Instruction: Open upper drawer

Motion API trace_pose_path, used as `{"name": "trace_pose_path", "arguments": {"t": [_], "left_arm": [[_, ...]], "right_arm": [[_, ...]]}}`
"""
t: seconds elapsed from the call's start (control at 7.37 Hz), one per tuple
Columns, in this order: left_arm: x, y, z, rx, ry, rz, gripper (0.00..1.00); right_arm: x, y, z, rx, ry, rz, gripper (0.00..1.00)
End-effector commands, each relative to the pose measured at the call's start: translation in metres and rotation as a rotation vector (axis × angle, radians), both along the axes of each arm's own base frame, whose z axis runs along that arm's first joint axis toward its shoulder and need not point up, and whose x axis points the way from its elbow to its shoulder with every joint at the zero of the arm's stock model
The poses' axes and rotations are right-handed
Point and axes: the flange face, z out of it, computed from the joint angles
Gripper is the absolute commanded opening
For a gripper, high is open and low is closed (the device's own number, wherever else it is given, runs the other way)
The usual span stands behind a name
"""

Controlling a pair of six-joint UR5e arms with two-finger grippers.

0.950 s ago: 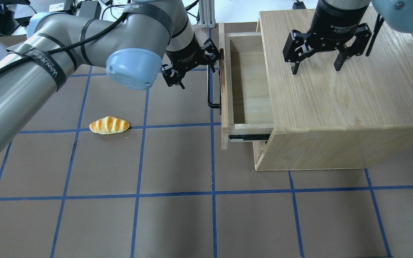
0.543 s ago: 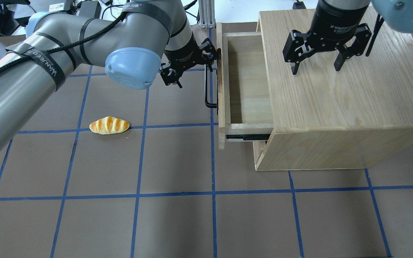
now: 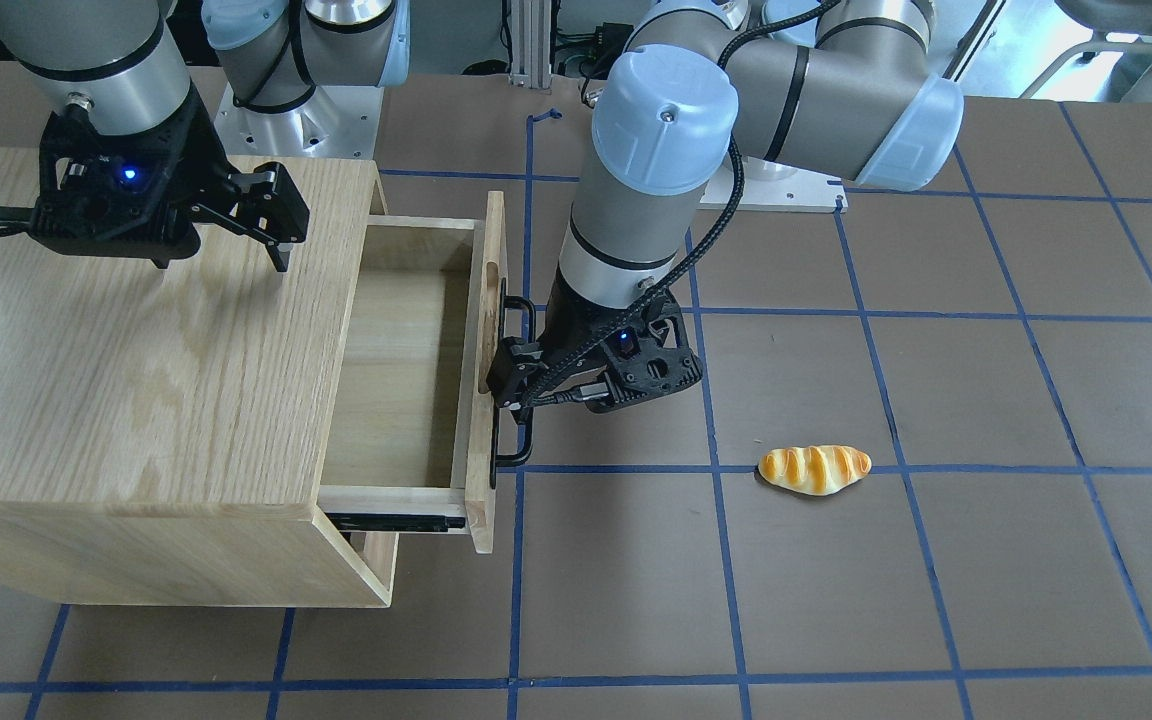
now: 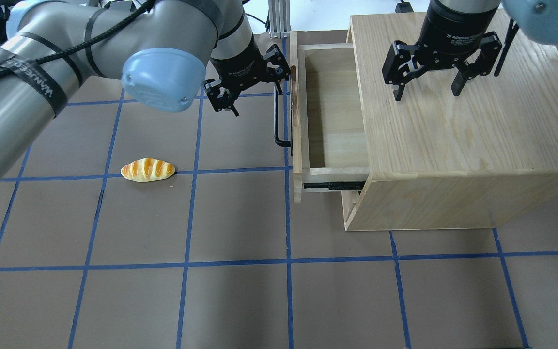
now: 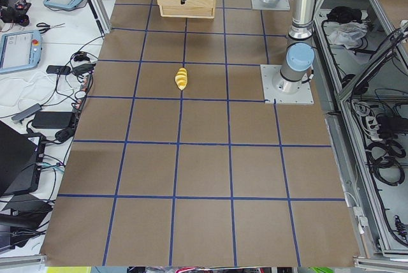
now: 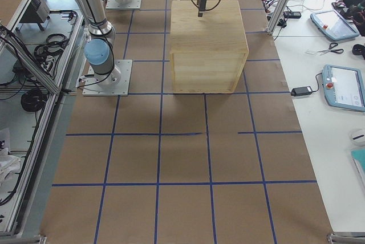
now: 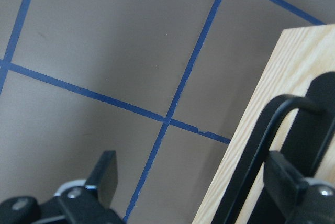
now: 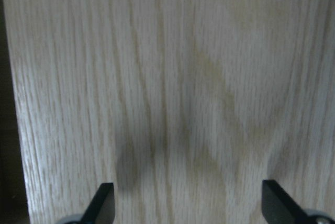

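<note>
The upper drawer (image 4: 332, 111) stands pulled well out of the oak cabinet (image 4: 453, 145), and its inside is bare; it also shows in the front view (image 3: 406, 360). Its black bar handle (image 4: 276, 121) runs along the front panel. My left gripper (image 4: 252, 87) is open at the handle's far end. In the left wrist view (image 7: 193, 182) one finger (image 7: 285, 179) sits between the bar (image 7: 264, 140) and the panel. My right gripper (image 4: 426, 92) is open and empty just over the cabinet top (image 8: 172, 77).
A bread roll (image 4: 147, 169) lies on the brown mat to the left of the drawer, apart from both arms. A lower drawer front shows under the open one. Blue tape lines grid the table.
The upper drawer has slid further out to the left, and my left gripper has moved left with the handle. The right gripper has not moved.
</note>
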Motion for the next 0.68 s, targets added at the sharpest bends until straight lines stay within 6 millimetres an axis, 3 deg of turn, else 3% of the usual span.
{"name": "trace_pose_path", "arguments": {"t": [0.0,0.27,0.41,0.54], "left_arm": [[0.067,-0.008,0.045,-0.024,-0.072,-0.082,1.0],[0.143,-0.02,0.061,-0.06,-0.104,-0.195,1.0],[0.167,-0.019,0.056,-0.031,-0.128,-0.206,1.0],[0.185,-0.016,0.038,0.014,-0.207,-0.199,1.0]], "right_arm": [[0.0,0.0,0.0,0.0,0.0,0.0,1.0],[0.0,0.0,0.0,0.0,0.0,0.0,1.0],[-0.001,0.0,0.0,0.0,0.0,-0.001,1.0],[0.0,0.0,0.0,0.0,0.0,-0.001,1.0]]}}
